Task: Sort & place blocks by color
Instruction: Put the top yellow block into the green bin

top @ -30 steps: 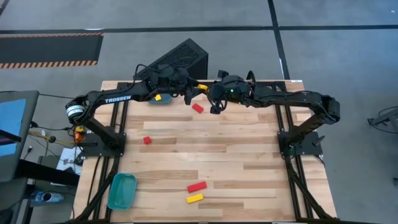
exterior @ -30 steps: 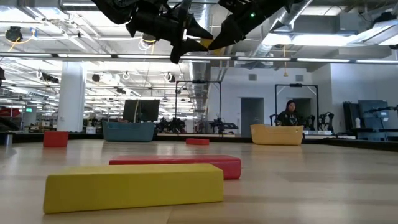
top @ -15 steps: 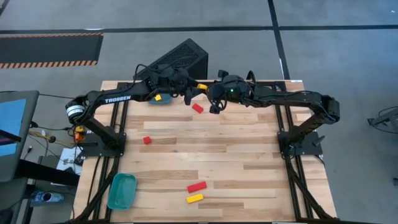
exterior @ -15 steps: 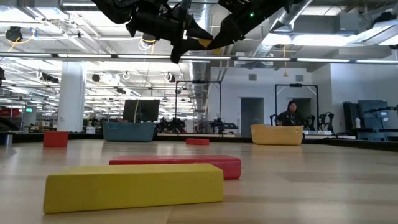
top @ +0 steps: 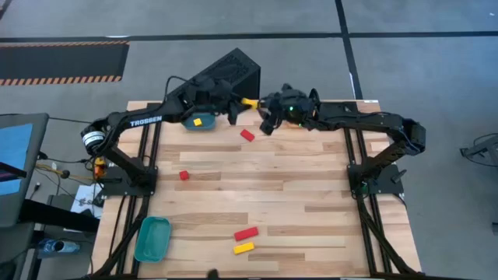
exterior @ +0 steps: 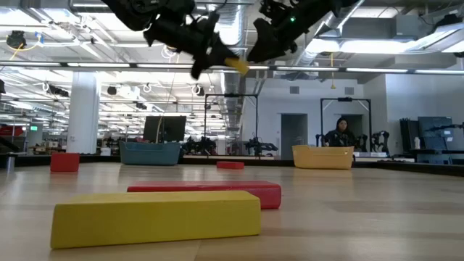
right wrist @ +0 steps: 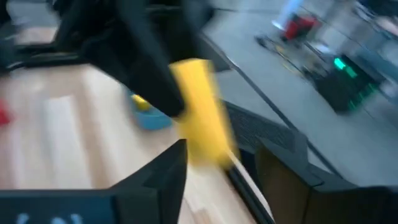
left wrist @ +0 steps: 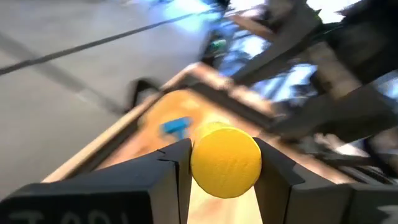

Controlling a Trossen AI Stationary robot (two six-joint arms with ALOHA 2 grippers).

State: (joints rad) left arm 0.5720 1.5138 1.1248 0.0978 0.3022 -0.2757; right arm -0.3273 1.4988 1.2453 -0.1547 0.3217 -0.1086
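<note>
My left gripper hovers high over the table's far edge, shut on a yellow block. The block shows end-on in the left wrist view and as a blurred bar in the right wrist view. My right gripper is open and stands just to the block's right, apart from it in the low view. On the table lie a red block, a red cube, a red bar and a yellow bar. Another yellow block lies in the far teal bin. My left gripper pinches the yellow block between its two fingers, one on each side. The block's free end pokes out past the fingertips toward my right gripper. The block is lifted clear, high above the table.
A second teal bin sits at the near left corner. An orange bin holding a blue block stands by the far edge, below my left gripper. A dark box stands beyond the far edge. A person is far behind the table.
The two grippers met at the yellow block and have drawn apart. The block stays with my left gripper, which moved a little toward the table's left and far edge. My right gripper pulled back toward the far edge and the right, clear of the block.
</note>
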